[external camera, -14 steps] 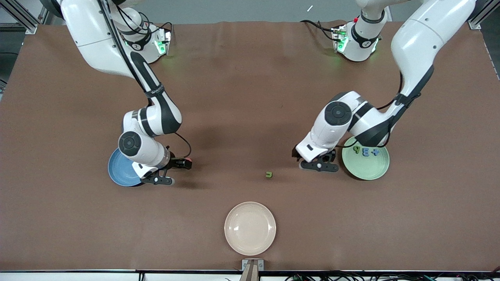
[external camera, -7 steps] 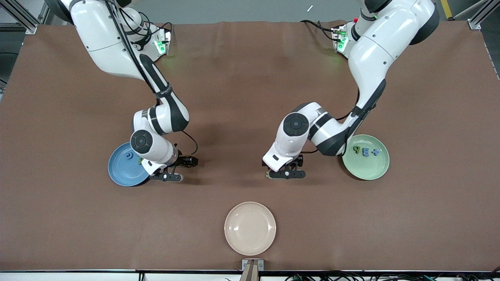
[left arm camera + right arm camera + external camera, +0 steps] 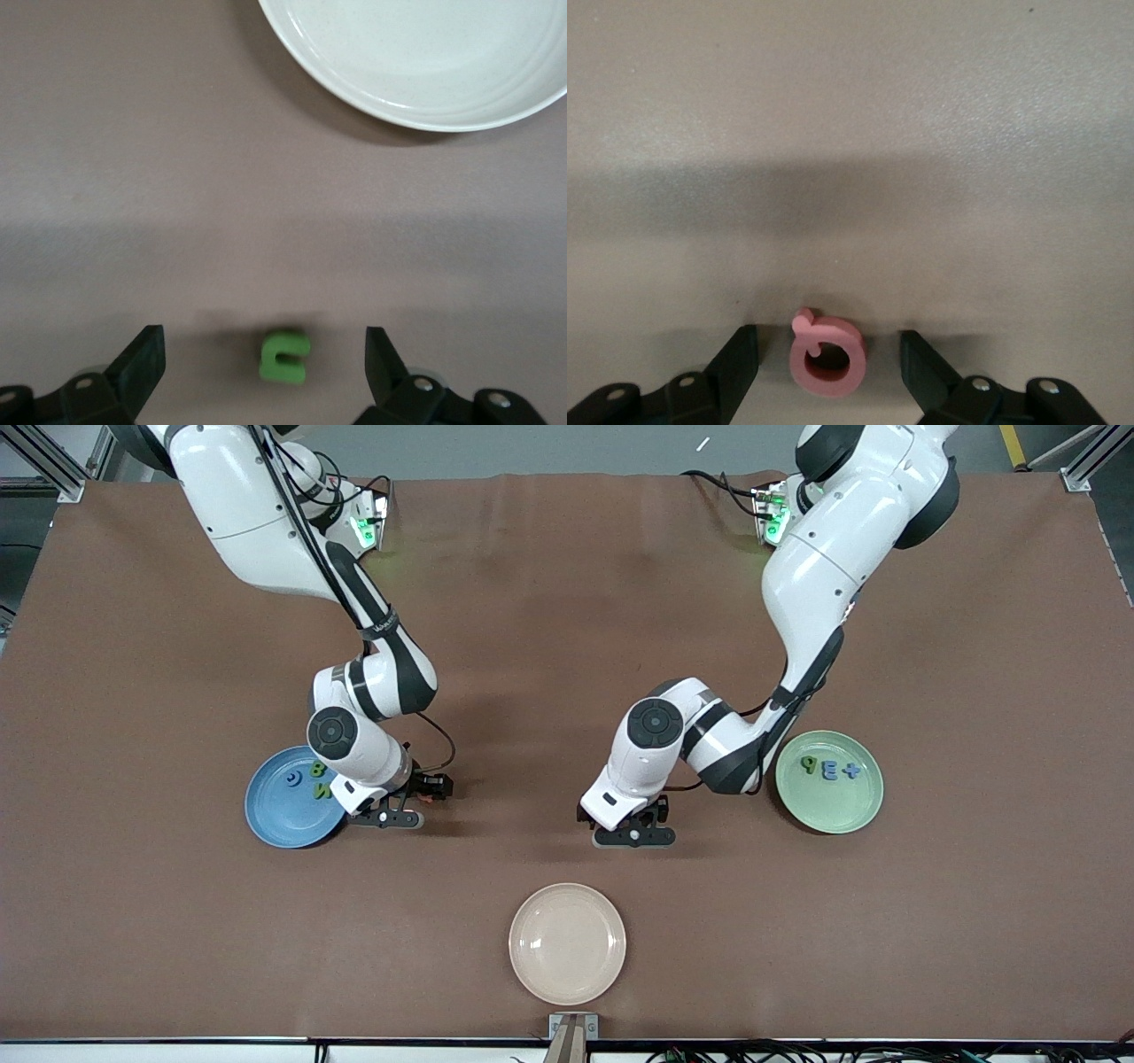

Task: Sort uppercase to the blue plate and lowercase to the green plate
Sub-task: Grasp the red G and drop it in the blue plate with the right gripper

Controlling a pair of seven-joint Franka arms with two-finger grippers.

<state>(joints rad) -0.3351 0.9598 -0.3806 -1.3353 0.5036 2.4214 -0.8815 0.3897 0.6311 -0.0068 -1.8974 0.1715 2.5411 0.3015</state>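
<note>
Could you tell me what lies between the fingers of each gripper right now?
The left wrist view shows a green letter between the open left gripper; the right wrist view shows a pink letter between the right gripper.

The left gripper (image 3: 631, 828) sits low over the table with the u letter (image 3: 283, 356) between its spread fingers, cream plate (image 3: 567, 943) nearer the camera. The right gripper (image 3: 394, 808) has the Q (image 3: 826, 355) between its fingers, not touching. Just beside it, the blue plate (image 3: 275, 824) holds B (image 3: 316, 769), N (image 3: 323, 790) and a blue letter.
</note>
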